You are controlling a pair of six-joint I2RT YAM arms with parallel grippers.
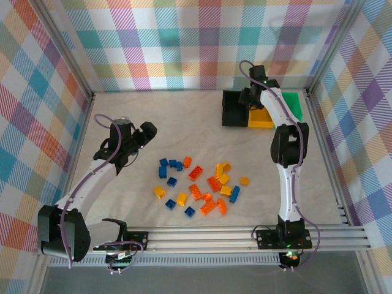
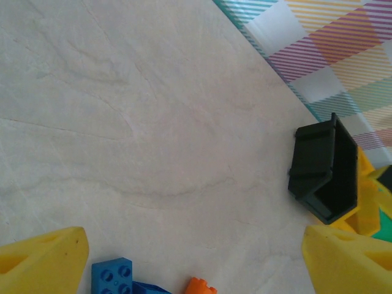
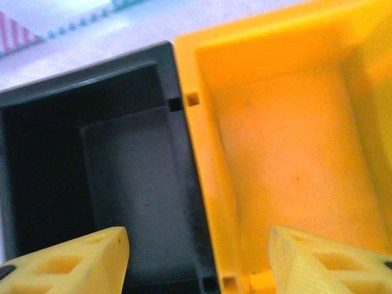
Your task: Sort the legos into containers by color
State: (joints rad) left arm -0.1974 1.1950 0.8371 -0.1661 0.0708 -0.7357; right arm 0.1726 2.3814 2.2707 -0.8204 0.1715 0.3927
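The legos point(image 1: 197, 182), yellow, orange and blue, lie scattered across the middle of the table. Three containers stand in a row at the back right: black point(image 1: 233, 110), yellow-orange point(image 1: 262, 118) and green point(image 1: 294, 105). My right gripper point(image 1: 250, 100) hovers over them, open and empty point(image 3: 199, 263), its fingers either side of the wall between the black bin point(image 3: 116, 171) and the yellow-orange bin point(image 3: 288, 135); the bin floors in view are bare. My left gripper point(image 1: 148, 131) hangs open and empty point(image 2: 196, 272) left of the pile, with a blue brick point(image 2: 112, 277) and an orange brick point(image 2: 199, 286) at its near edge.
Plaid walls close in the table on three sides. An aluminium rail point(image 1: 245, 236) runs along the near edge by the arm bases. In the left wrist view the black bin point(image 2: 323, 168) stands far across bare marble-patterned tabletop point(image 2: 153, 122).
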